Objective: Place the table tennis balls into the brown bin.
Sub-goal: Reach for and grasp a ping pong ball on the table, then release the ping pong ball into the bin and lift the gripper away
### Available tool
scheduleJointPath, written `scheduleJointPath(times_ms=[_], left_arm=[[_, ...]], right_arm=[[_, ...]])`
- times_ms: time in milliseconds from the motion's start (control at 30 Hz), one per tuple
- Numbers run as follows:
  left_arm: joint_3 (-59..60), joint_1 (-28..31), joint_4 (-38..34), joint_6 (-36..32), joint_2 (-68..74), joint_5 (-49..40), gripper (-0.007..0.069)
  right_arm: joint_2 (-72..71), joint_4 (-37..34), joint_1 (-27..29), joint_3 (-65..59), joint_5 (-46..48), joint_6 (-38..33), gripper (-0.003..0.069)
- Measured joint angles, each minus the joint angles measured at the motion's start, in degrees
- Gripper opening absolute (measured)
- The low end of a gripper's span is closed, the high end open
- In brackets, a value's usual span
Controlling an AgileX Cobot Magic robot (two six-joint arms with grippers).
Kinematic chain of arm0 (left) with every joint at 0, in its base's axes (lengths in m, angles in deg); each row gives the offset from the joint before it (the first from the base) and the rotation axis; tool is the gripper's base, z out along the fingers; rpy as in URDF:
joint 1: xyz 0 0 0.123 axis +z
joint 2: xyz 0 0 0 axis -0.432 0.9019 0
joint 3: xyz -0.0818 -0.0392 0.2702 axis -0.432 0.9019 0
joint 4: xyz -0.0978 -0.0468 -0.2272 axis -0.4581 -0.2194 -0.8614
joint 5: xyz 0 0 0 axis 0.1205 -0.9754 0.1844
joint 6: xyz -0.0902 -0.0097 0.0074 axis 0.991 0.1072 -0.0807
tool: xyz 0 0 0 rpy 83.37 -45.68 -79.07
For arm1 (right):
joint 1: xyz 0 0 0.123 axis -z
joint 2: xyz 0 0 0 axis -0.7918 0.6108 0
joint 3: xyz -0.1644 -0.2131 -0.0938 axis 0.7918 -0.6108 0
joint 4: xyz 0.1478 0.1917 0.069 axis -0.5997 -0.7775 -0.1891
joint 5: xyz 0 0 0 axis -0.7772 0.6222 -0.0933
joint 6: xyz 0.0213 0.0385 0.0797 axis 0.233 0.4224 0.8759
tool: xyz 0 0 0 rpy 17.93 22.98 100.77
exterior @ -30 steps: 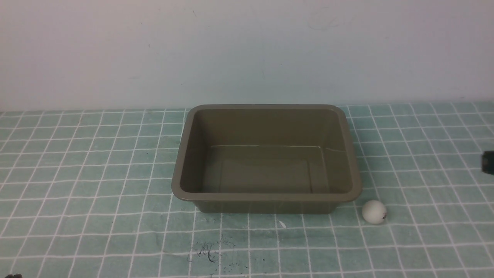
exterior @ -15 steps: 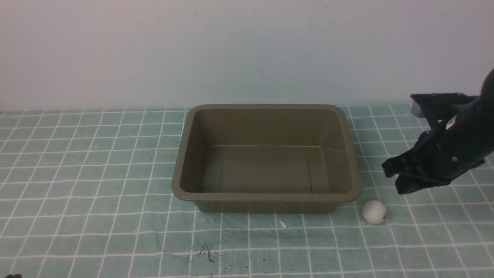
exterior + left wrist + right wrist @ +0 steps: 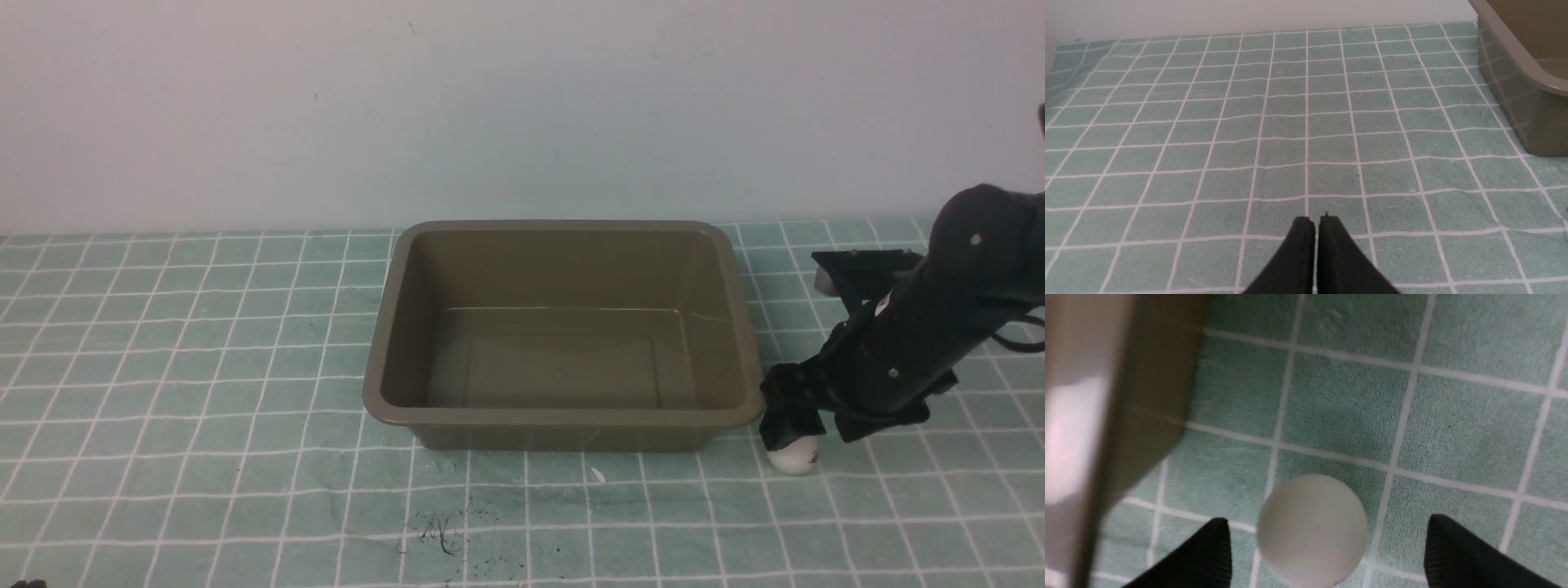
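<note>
The white table tennis ball [image 3: 793,459] lies on the green checked cloth just off the front right corner of the brown bin [image 3: 563,418], which holds nothing. My right gripper [image 3: 804,425] is down over the ball, open. In the right wrist view the ball [image 3: 1312,531] sits between the two black fingertips [image 3: 1210,549], closer to one of them, with gaps on both sides. The bin's wall [image 3: 1098,408] is close beside it. My left gripper [image 3: 1316,222] is shut and holds nothing, low over the cloth, out of the front view.
The bin's corner [image 3: 1531,77] shows at the edge of the left wrist view. A pale wall [image 3: 522,106] rises right behind the bin. Small dark specks [image 3: 437,531] and a white scrap [image 3: 598,475] lie on the cloth in front of the bin.
My right arm came in from the right edge and dropped toward the front, its open gripper now around the ball. The ball and the bin stayed put.
</note>
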Motion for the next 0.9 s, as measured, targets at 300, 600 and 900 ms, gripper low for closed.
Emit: scheduleJointPath(times_ms=[300,600,900], left_arm=[[0.00,0.00,0.00,0.00,0.00,0.00,-0.0004],[0.00,0.00,0.00,0.00,0.00,0.00,-0.0004],[0.00,0.00,0.00,0.00,0.00,0.00,-0.0004]], right_arm=[[2.29,1.00,0.00,0.00,-0.20,-0.24,0.0346],[-16.73,-0.08,-7.75,2.77,1.98,2.14,0.0363],[-4.77,-0.69,-12.93,20.13,5.07,2.46,0.0523]])
